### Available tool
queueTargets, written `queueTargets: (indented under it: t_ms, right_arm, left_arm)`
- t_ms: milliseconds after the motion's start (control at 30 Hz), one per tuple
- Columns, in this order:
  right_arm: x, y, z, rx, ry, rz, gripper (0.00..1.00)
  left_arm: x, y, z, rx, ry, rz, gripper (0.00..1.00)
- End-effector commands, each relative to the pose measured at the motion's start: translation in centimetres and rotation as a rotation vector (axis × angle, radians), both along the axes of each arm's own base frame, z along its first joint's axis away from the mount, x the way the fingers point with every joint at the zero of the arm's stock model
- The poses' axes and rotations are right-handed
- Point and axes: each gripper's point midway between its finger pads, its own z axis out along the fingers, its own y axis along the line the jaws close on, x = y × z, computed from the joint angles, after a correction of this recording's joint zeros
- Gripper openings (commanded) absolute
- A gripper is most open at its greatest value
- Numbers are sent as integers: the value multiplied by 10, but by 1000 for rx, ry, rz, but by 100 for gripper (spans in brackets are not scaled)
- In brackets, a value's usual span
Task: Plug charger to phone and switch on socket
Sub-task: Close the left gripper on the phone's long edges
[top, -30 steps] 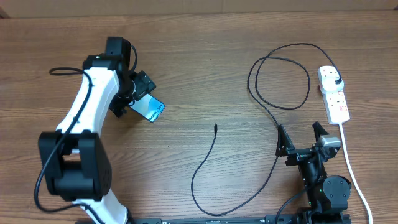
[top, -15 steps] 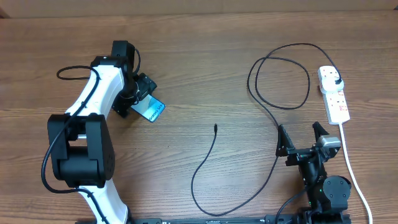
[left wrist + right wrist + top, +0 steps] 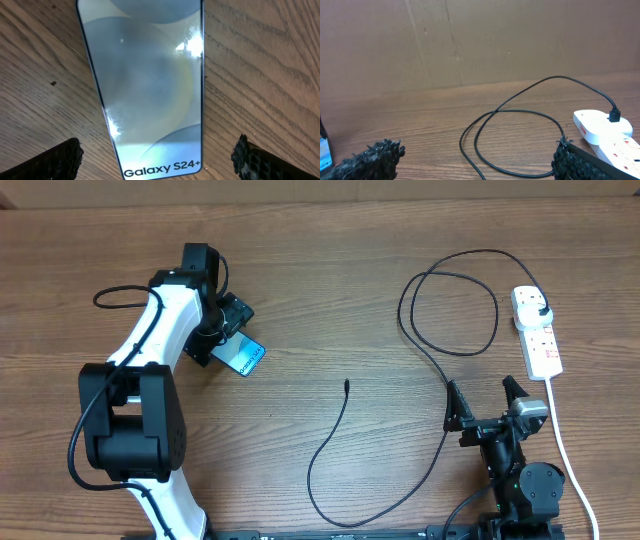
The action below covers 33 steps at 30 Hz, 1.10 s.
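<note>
The phone [image 3: 242, 357] lies flat on the table at the left, its light blue screen up; in the left wrist view [image 3: 150, 85] it reads "Galaxy S24+". My left gripper [image 3: 222, 332] hovers over its far end, open, one finger on each side of the phone [image 3: 157, 160], not touching. The black charger cable [image 3: 330, 445] runs from its free tip [image 3: 346, 385] mid-table in loops to its plug [image 3: 541, 312] in the white socket strip [image 3: 537, 332] at the right. My right gripper [image 3: 487, 402] is open and empty near the front, beside the strip [image 3: 607, 132].
The strip's white cord [image 3: 570, 460] runs toward the front right edge. The cable loop [image 3: 510, 135] lies ahead of the right gripper. A cardboard wall [image 3: 470, 40] stands behind the table.
The left arm has shifted slightly right and down over the phone since one second ago. The phone, cable and right arm have not moved.
</note>
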Motion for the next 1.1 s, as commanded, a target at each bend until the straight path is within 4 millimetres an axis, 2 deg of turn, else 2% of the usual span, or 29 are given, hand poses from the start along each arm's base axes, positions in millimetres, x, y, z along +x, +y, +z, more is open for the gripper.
queueTargets:
  t_ms: [0, 267, 533, 1067]
  right_arm:
    - [0, -1, -2, 6, -1, -9, 100]
    - [0, -1, -2, 6, -1, -9, 100]
    - [0, -1, -2, 6, -1, -9, 100]
    - [0, -1, -2, 6, -1, -9, 100]
  left_arm:
    - [4, -5, -3, 28, -5, 18, 100]
    - [1, -6, -8, 33, 8, 48, 100]
    - [-4, -7, -28, 32, 59, 46, 100]
    - [-2, -1, -30, 71, 53, 51, 100]
